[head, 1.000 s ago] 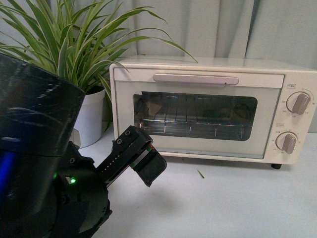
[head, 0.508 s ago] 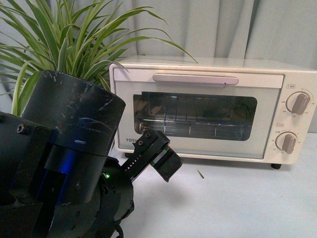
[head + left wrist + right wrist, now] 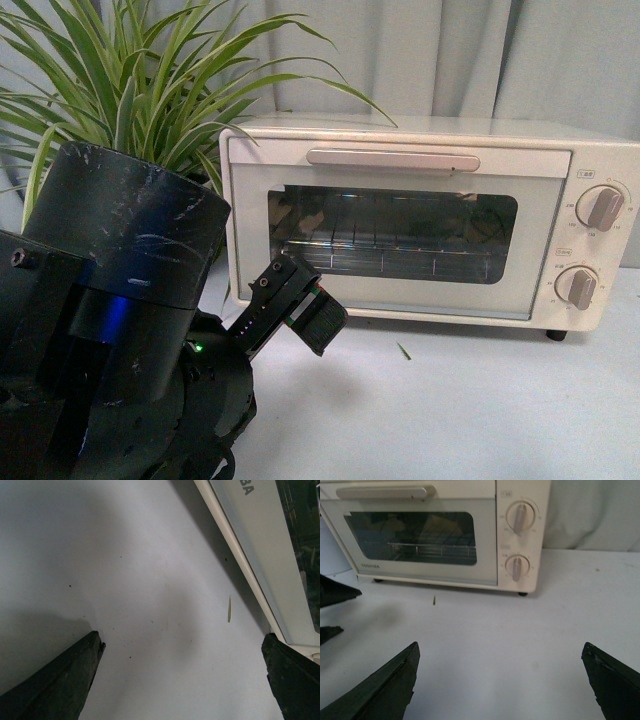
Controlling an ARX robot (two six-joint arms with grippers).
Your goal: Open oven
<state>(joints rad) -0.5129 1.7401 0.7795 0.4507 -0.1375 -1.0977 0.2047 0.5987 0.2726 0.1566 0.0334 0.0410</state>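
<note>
— On the worktop (image 3: 470,420), in front of the curtain (image 3: 450,50), what stands there?
— The oven (image 3: 400,220). It is cream-white and boxy, its glass door is shut flat, and a wire rack shows through the window.
— And beside it?
— A plant (image 3: 130,90) with long striped leaves, close to the oven on the side away from the knobs.
— Where are the arms?
— The left arm (image 3: 120,330) bulks dark before the oven's plant-side corner. The left tool (image 3: 182,636) hangs low in front of the door's bottom edge, fingers spread wide, gripping nothing and clear of the oven. The right tool (image 3: 500,652) faces the oven from well back, likewise spread and empty.
— Smaller things?
— A pale bar handle (image 3: 393,158) runs across the oven door's top with nothing on it. Two round knobs (image 3: 603,208) sit one above the other beside the door. A thin leaf scrap (image 3: 403,350) lies just before the oven's front.
</note>
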